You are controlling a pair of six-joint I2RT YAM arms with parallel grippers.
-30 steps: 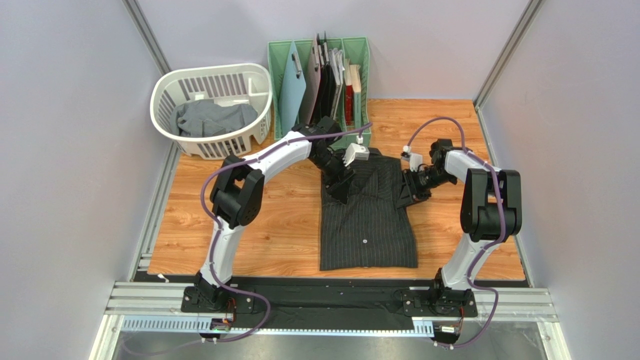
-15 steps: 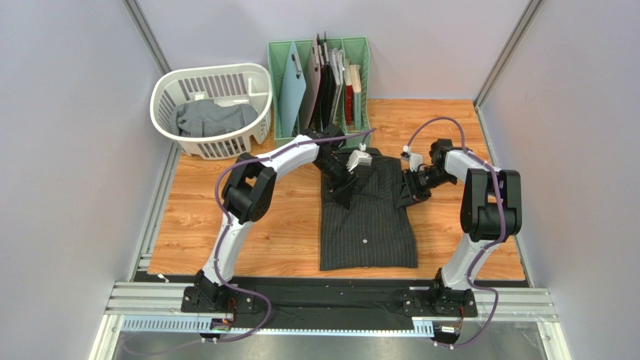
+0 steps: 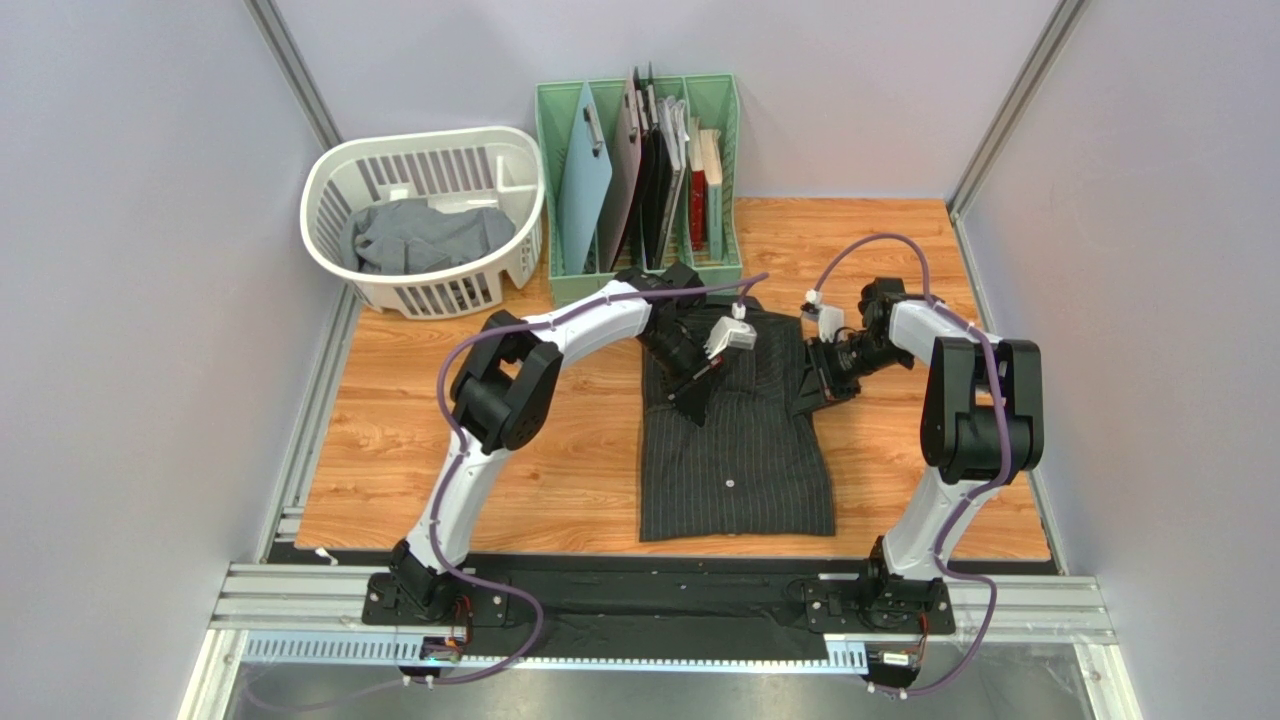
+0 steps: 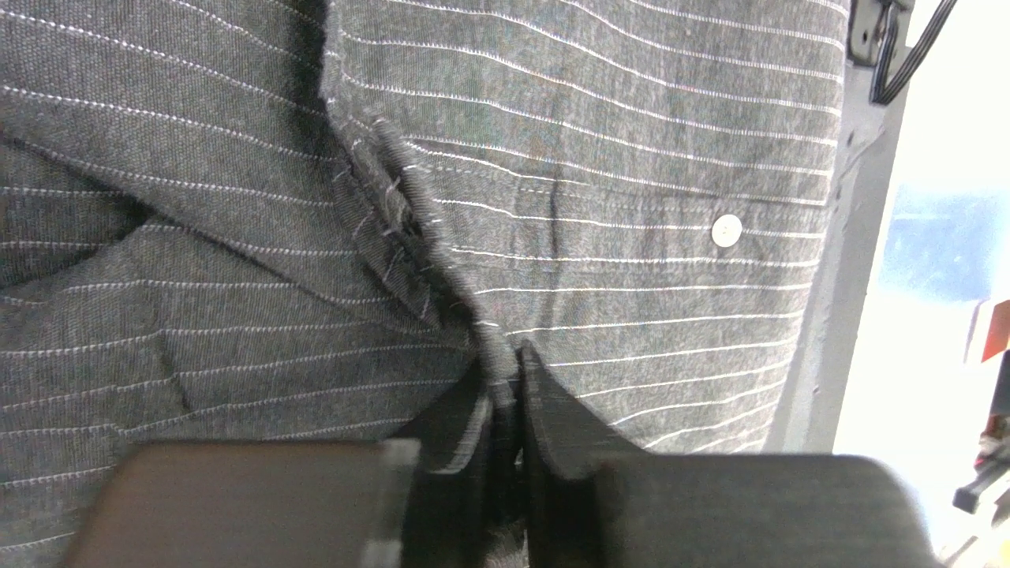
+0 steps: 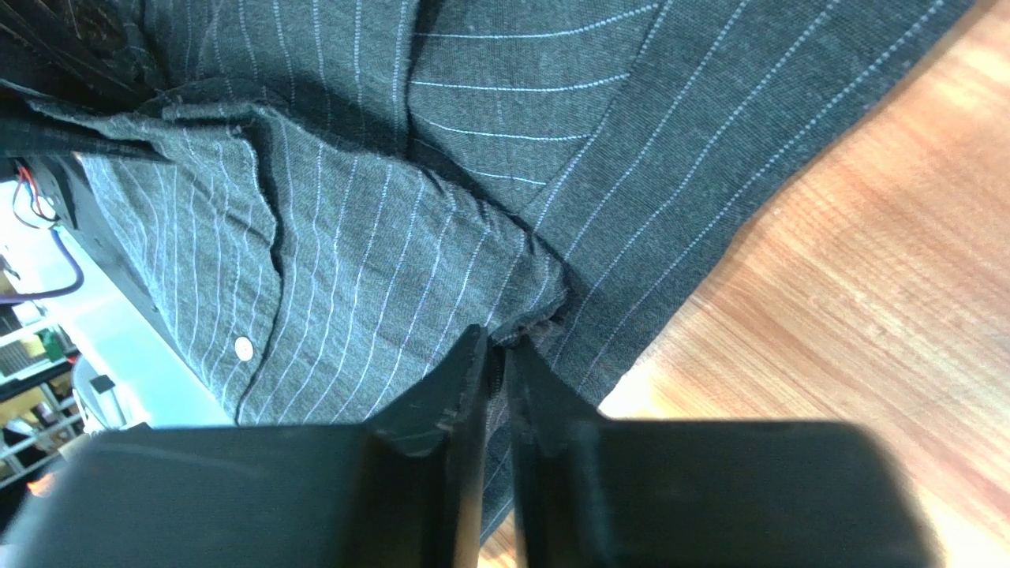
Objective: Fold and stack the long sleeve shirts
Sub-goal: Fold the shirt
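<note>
The black pinstriped long sleeve shirt (image 3: 736, 443) lies flat on the wooden table, collar toward the back. My left gripper (image 3: 696, 395) is on its upper left part. In the left wrist view it (image 4: 504, 369) is shut on a raised fold of the pinstriped cloth (image 4: 617, 154). My right gripper (image 3: 809, 396) is at the shirt's upper right edge. The right wrist view shows it (image 5: 504, 346) shut on a pinched edge of the cloth (image 5: 356, 237), right by the bare wood. A plain grey long sleeve shirt (image 3: 418, 236) lies crumpled in the basket.
A white laundry basket (image 3: 323, 188) stands at the back left. A green rack (image 3: 555, 150) with boards and folders stands at the back middle, just behind the shirt's collar. Grey walls close in both sides. Bare wood (image 3: 451, 450) lies left of the shirt.
My left gripper moved a little right over the shirt and shut on a fold of it. The right gripper tightened slightly on the shirt's edge and stayed in place.
</note>
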